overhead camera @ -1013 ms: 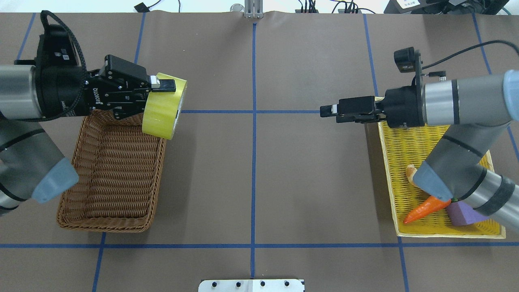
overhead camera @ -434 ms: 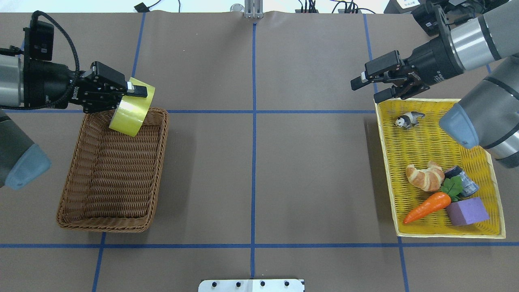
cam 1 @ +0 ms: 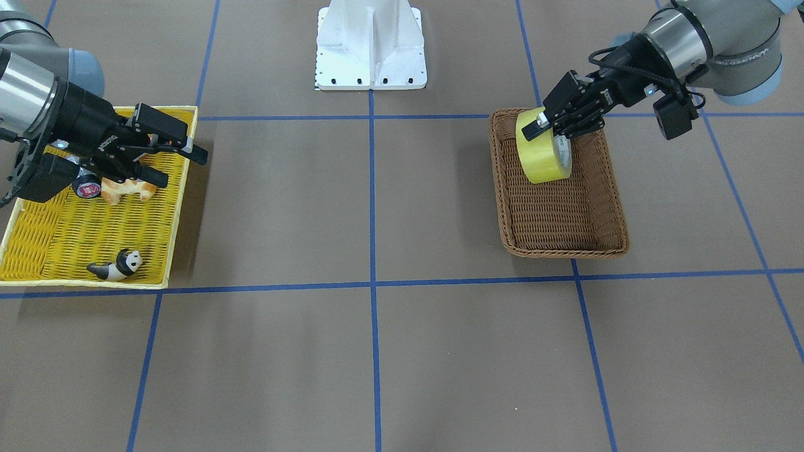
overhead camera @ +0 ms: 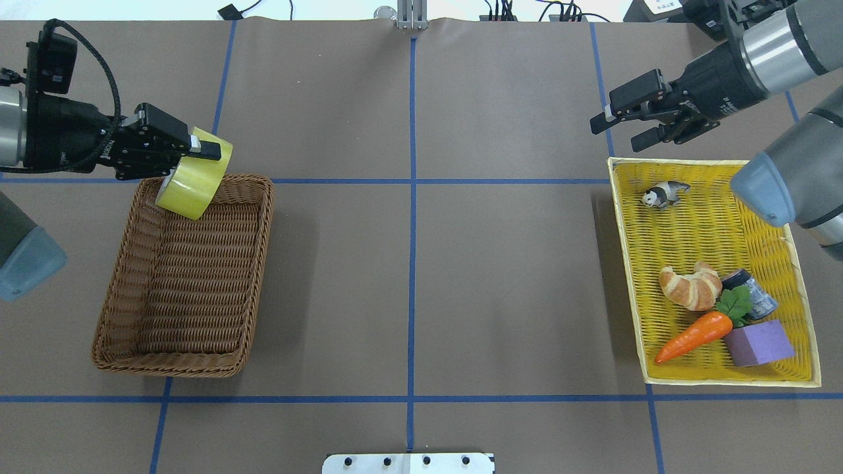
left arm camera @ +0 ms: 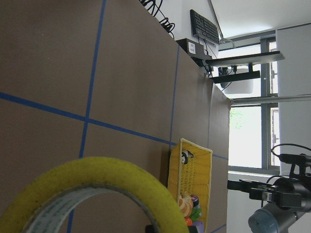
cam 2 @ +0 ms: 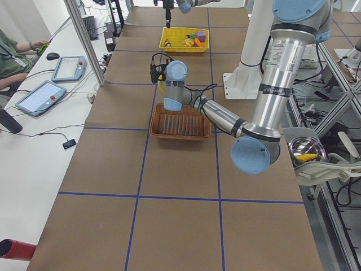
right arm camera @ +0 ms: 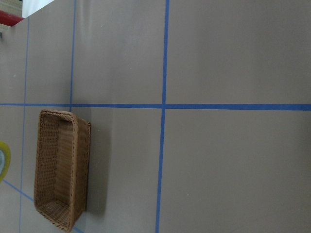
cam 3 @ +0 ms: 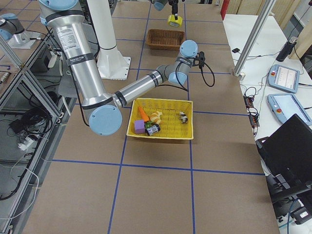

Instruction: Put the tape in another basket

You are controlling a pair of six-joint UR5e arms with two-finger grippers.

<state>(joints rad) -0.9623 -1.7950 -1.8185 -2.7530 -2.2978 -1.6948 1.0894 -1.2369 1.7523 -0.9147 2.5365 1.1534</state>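
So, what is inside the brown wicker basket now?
No object shows inside the basket, only its woven floor. The tape, held by the left gripper, hangs above it, not inside. In the overhead view the tape covers one corner of the floor.

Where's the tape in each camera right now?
Front-facing: tape upper right, in the left gripper, overlapping the basket's top edge.
Overhead: tape upper left, over the basket's top edge.
Exterior left: mostly hidden behind the near wrist.
Exterior right: tape top centre, above the basket.
Left wrist: tape bottom left, huge.
Right wrist: tape sliver at left edge.
Landmark: the basket, in every view but left wrist.
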